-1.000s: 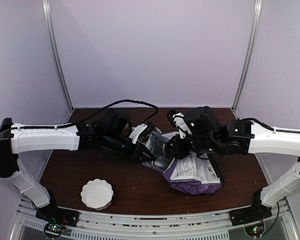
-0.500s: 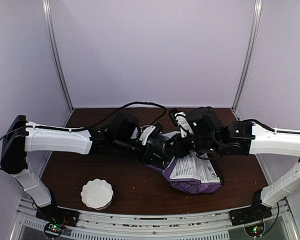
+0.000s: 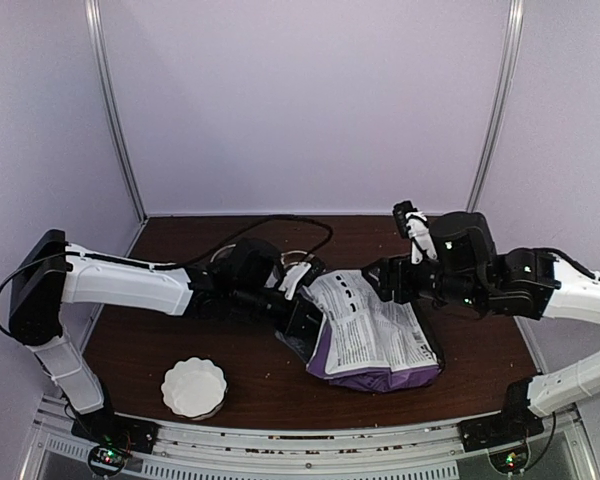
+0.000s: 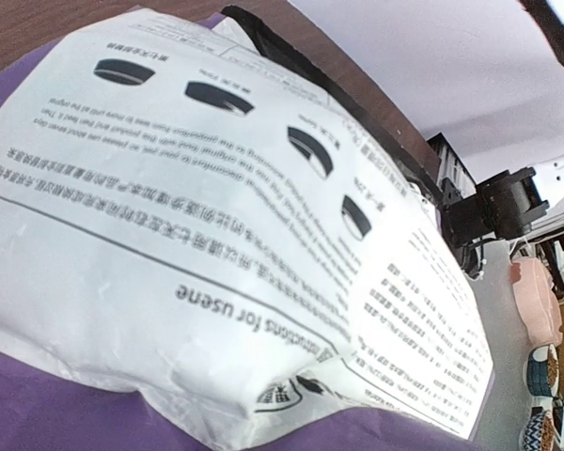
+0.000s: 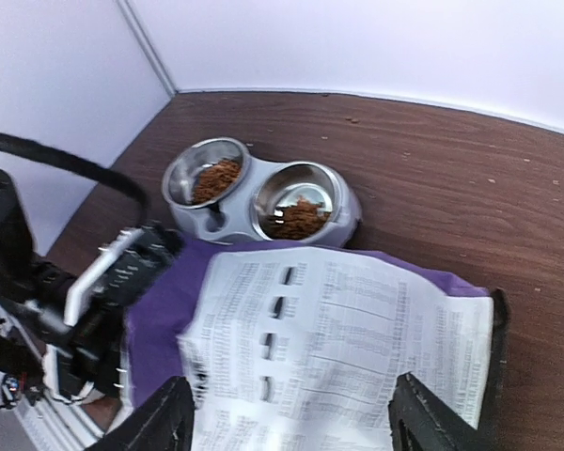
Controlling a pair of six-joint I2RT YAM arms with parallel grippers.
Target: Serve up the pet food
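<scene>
The pet food shows as brown kibble in both steel cups [image 5: 216, 178] [image 5: 301, 219] of a grey double bowl [image 5: 350, 218] at the back of the table. The purple-and-white bag [image 3: 375, 335] lies flat in front of it, printed side up. My right gripper [image 5: 289, 402] hovers open over the bag's far edge, holding nothing; in the top view it [image 3: 380, 280] sits just right of centre. My left gripper [image 3: 305, 325] is at the bag's left edge. Its fingers are hidden in its own wrist view, where the bag [image 4: 216, 235] fills the frame and puckers towards the jaws.
A white fluted dish [image 3: 193, 388] stands near the front left edge of the brown table [image 3: 140, 345]. A black cable [image 3: 280, 222] loops over the left arm. Purple walls and metal posts [image 3: 115, 110] close off the back.
My right gripper has opened and pulled back to the right. The bag, bunched up between the arms before, now lies spread flat. My left arm has reached further right to the bag's edge.
</scene>
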